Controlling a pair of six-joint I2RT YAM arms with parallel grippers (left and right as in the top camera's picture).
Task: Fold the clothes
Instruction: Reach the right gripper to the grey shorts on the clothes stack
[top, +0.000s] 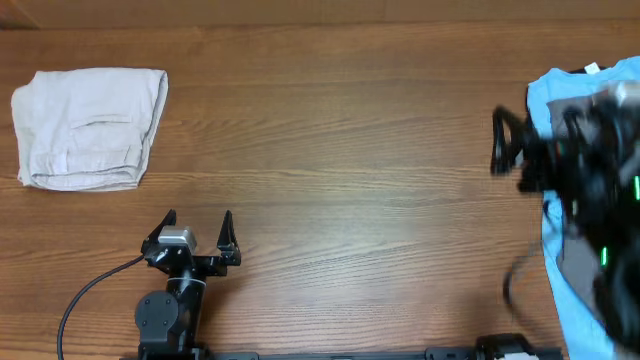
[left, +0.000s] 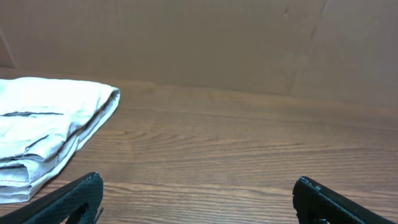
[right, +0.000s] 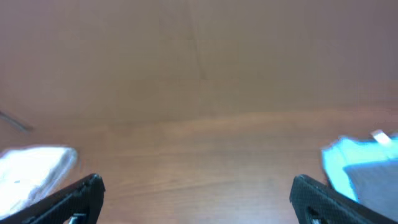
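Looking overhead: plain grey shorts lie far right on a blue shirt, half hidden under my blurred right arm; left gripper spread wide, empty. Left wrist: beige garment ahead-left. Right wrist: right gripper gapes empty, shorts ahead-right.

Overhead: you see the right arm only as a dark blur, hiding much of the blue T-shirt, which the right edge crops. Right wrist view: your grey shorts are blurred and cut at the right edge; the left wrist view crops the beige garment.
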